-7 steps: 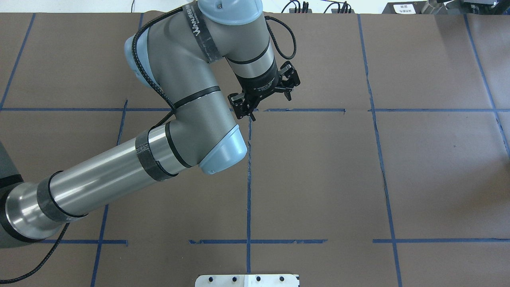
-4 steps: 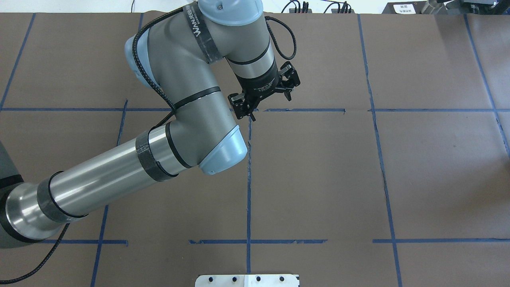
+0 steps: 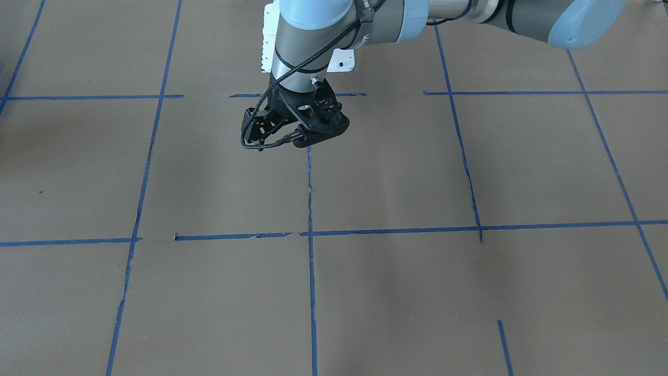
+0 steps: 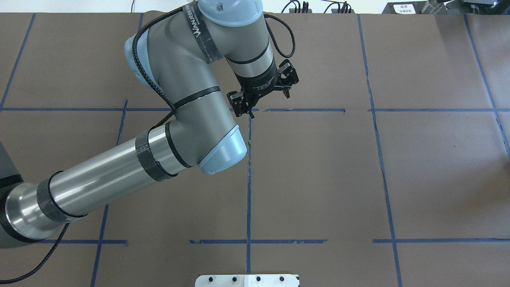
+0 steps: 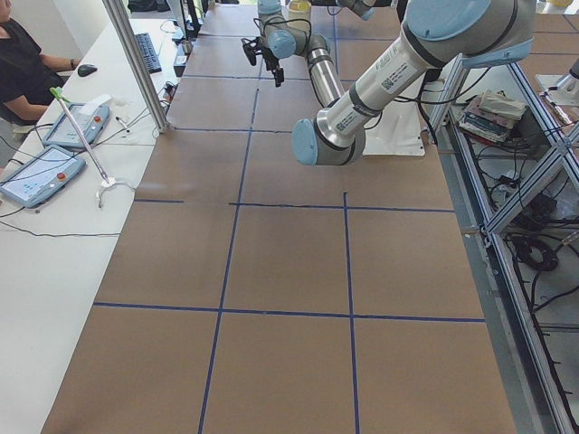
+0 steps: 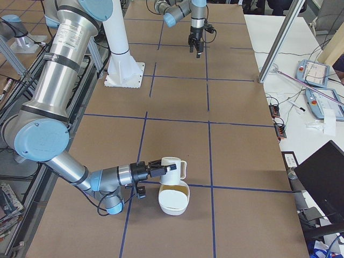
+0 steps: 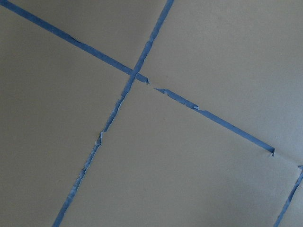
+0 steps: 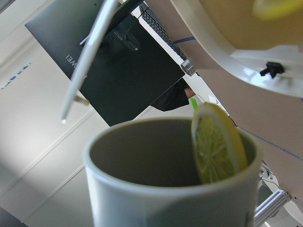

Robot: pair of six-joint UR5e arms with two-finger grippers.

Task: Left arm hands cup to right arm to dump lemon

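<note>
**A:** Where is the lemon?

**B:** The lemon [image 8: 217,144] is a slice standing on edge just inside the rim of the cup [image 6: 173,166], as the right wrist camera shows it.

**A:** And the cup?

**B:** It is off the table [image 6: 242,161], toward the table's right-hand end, with its handle pointing away from the robot. It looks tipped, but I cannot tell how far. Just below and in front of it, a white bowl [image 6: 171,208] with a yellowish inside sits on the table, near a blue tape line.

**A:** What has hold of it?

**B:** The right gripper [image 6: 161,170] reaches the cup on the side nearest the robot, at the end of the right arm [image 6: 59,80]. Only the side view shows it, but its fingers are clamped on the cup.

**A:** And the other arm?

**B:** The left arm [image 4: 119,171] reaches over the middle of the table, well apart from the cup. The left gripper [image 3: 287,137] hangs with its jaws spread and nothing between them, above a crossing of blue tape [image 7: 135,75].

**A:** Anything beyond the table?

**B:** A person [image 5: 23,63] sits at the white desk along the far edge.
</note>
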